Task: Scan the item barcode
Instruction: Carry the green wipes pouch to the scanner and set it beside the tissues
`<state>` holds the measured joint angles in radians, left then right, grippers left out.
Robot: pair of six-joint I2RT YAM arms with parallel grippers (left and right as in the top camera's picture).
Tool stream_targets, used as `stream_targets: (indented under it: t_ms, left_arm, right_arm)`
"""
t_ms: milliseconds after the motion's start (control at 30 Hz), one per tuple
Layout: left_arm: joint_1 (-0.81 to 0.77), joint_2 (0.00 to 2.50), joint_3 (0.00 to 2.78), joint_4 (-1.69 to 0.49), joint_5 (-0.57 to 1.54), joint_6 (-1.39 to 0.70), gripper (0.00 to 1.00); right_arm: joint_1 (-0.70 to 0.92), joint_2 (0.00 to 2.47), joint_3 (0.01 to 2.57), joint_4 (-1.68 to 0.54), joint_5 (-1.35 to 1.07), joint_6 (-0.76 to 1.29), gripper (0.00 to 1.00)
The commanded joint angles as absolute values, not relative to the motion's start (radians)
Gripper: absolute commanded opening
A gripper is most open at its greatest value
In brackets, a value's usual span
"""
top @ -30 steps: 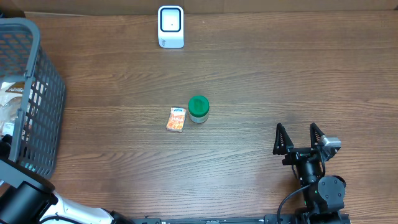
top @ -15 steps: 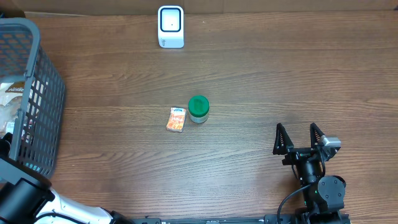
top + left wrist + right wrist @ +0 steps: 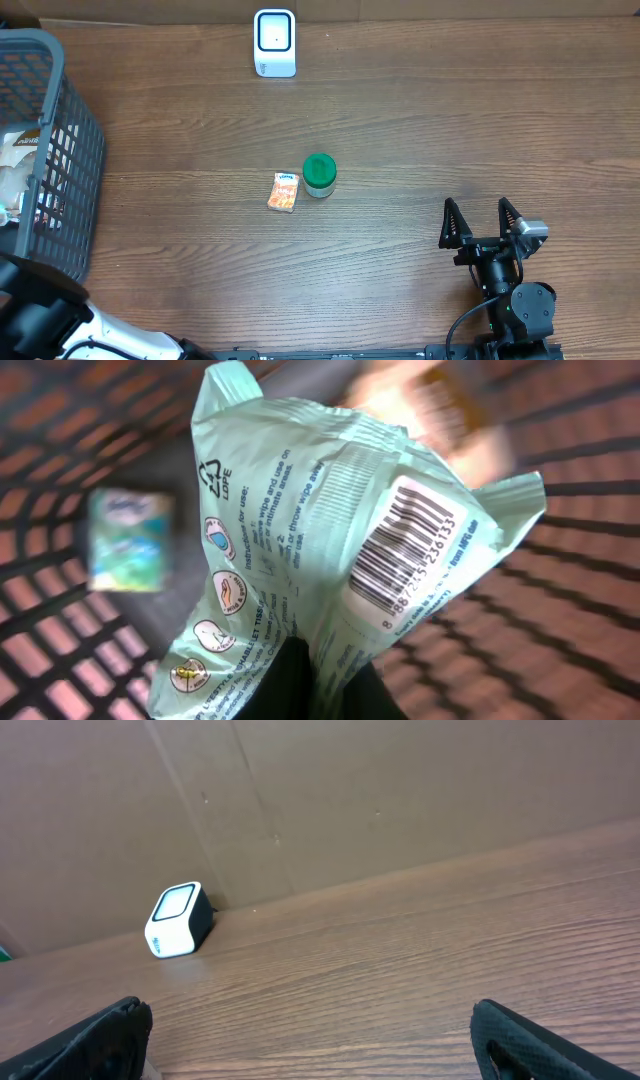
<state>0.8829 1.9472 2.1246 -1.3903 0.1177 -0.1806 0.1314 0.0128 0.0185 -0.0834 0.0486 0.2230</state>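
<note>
Wood desk, grey basket at its edge. Left pincer has just clamped onto the green wipes pack inside the basket, barcode just beyond its tips. Pick looks secured; scanner sits far off. Right pincer spread, idle.

Overhead looks down; right wrist shares scanner.
</note>
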Motion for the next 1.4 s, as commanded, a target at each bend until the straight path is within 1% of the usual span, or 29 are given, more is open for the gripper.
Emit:
stream_targets:
  t_ms: [0,133,267,367,567,767,967,1100,1367]
  left_arm:
    - [0.826,1.861,2.242,-1.407,0.265,-0.207,0.04]
    - [0.736,1.783,2.313,-1.419,0.283,-0.206,0.04]
    - [0.63,1.694,2.32,-1.416,0.281,-0.206,0.04]
    - [0.522,1.638,2.319,-1.418,0.276,-0.205,0.04]
    - [0.223,1.622,2.311,-1.484,0.161,-0.206,0.04]
    - [0.009,1.665,2.22,-1.545,0.038,-0.229,0.04]
    - [-0.102,1.71,2.032,-1.514,-0.012,-0.339,0.04]
    - [-0.159,1.753,1.881,-1.45,-0.017,-0.342,0.04]
    - [-0.221,1.846,1.619,-1.306,-0.054,-0.382,0.04]
  right_arm:
    - [0.128,0.003,0.008,-0.08,0.042,0.208,1.0]
    - [0.128,0.003,0.008,-0.08,0.042,0.208,1.0]
    - [0.128,0.003,0.008,-0.08,0.042,0.208,1.0]
    - [0.128,0.003,0.008,-0.08,0.042,0.208,1.0]
    - [0.128,0.003,0.008,-0.08,0.042,0.208,1.0]
    - [0.128,0.003,0.008,-0.08,0.042,0.208,1.0]
    - [0.128,0.003,0.008,-0.08,0.042,0.208,1.0]
    - [0.128,0.003,0.008,-0.08,0.042,0.208,1.0]
    - [0.128,0.003,0.008,-0.08,0.042,0.208,1.0]
